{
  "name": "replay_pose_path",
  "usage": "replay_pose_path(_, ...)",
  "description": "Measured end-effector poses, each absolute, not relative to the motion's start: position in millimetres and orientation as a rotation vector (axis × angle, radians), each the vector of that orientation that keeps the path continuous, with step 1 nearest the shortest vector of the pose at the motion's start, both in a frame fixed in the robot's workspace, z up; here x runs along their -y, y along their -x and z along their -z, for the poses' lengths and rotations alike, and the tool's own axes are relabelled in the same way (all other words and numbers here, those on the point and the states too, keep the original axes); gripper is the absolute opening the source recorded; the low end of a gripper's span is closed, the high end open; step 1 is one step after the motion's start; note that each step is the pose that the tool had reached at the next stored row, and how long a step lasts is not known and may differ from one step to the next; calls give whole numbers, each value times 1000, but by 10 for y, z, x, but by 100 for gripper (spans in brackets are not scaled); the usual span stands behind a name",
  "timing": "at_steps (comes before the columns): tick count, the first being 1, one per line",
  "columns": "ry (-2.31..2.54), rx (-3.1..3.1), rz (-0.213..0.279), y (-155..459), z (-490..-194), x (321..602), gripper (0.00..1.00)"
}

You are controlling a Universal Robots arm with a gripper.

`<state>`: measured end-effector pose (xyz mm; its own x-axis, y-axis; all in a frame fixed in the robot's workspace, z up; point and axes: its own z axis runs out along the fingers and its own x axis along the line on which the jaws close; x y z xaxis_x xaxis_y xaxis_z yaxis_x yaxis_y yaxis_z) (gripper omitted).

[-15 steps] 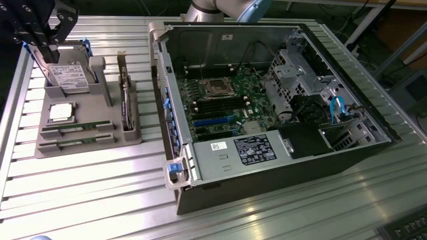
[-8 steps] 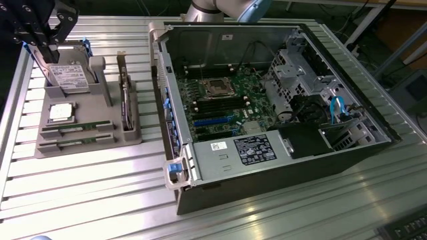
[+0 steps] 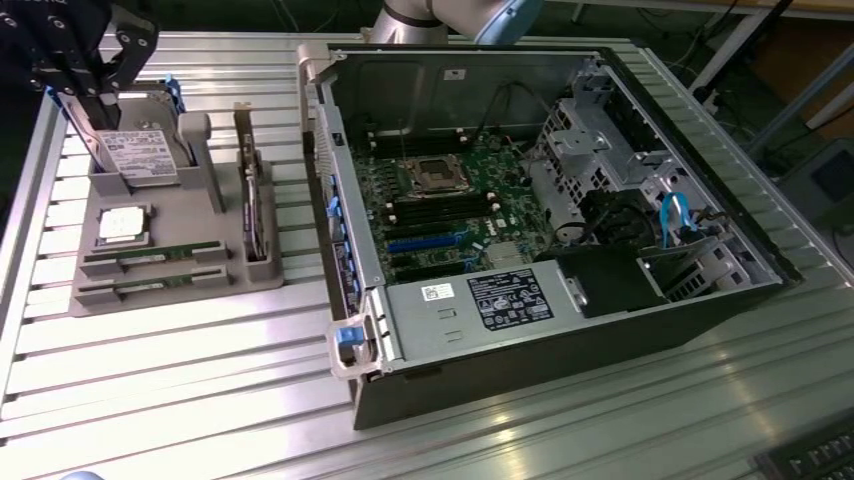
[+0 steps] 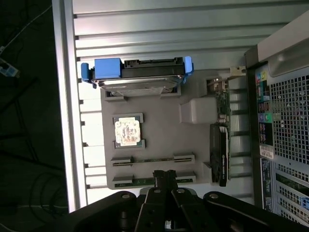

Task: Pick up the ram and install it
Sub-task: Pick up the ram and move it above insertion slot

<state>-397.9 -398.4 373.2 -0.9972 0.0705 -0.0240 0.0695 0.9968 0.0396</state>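
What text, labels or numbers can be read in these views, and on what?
None can be read.
Hard drive label: print too small.
Power supply label: white print, blurred.
White sticker beside it: a code, unreadable.
Processor: markings blurred.
Case rear stickers: coloured, illegible.

Exterior view looks down slantwise across the table (image 3: pixel 134 400); wrist view, nearer, straight down on the shared tray (image 3: pixel 180 232).
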Motion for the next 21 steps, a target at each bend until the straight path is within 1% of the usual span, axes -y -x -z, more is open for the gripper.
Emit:
replay_pose_path(10, -109, -3106, -61, 3979, -3446, 3984, 11)
replay_pose_path(21, -108, -3099, -61, 3979, -3267, 3984, 11)
